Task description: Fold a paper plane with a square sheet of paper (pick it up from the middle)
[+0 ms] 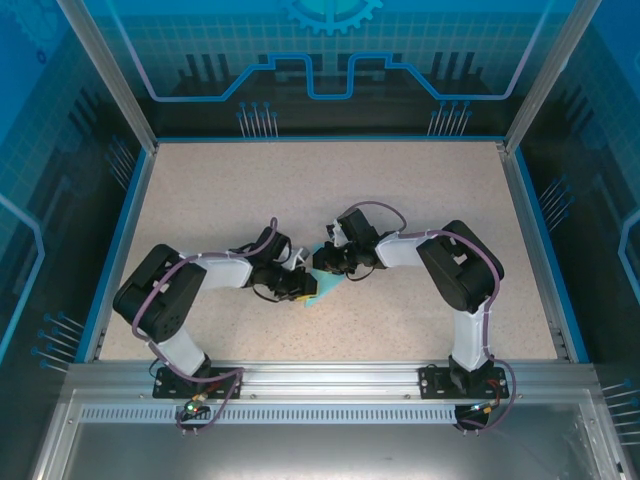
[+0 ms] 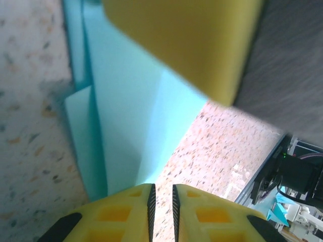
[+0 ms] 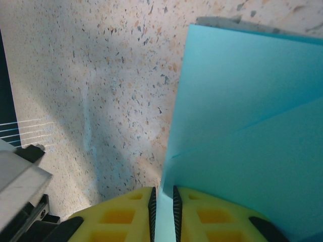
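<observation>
Yellow fingers of the right gripper stand slightly apart at an edge of the creased cyan sheet of paper, which rises from the slit between them. The left gripper has its fingers almost together, the sheet's lower end running down to their tips, though whether they pinch it I cannot tell. Both meet over the middle of the table, slightly toward its near edge, the sheet between them.

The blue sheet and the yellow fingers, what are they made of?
Blue sheet: thin matte paper, it seems; it holds sharp creases. Yellow fingers: probably hard moulded plastic, matte, with hollow square pockets and black ribbed inner pads, maybe rubber.
</observation>
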You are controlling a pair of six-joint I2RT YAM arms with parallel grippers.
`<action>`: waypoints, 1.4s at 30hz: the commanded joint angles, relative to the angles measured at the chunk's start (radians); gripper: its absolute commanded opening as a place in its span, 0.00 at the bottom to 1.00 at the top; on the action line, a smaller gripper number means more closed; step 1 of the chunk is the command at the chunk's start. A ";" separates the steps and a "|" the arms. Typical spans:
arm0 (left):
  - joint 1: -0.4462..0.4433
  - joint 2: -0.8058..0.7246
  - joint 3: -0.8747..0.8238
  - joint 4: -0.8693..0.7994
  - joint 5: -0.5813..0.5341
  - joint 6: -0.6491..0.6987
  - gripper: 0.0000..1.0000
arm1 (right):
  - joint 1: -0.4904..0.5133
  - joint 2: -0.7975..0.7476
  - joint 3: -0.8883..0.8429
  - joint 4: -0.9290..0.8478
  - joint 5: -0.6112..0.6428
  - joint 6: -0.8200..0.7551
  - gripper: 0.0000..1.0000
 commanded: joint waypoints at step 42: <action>-0.008 0.010 0.045 0.153 -0.061 -0.105 0.21 | 0.007 0.060 -0.037 -0.106 0.055 -0.007 0.20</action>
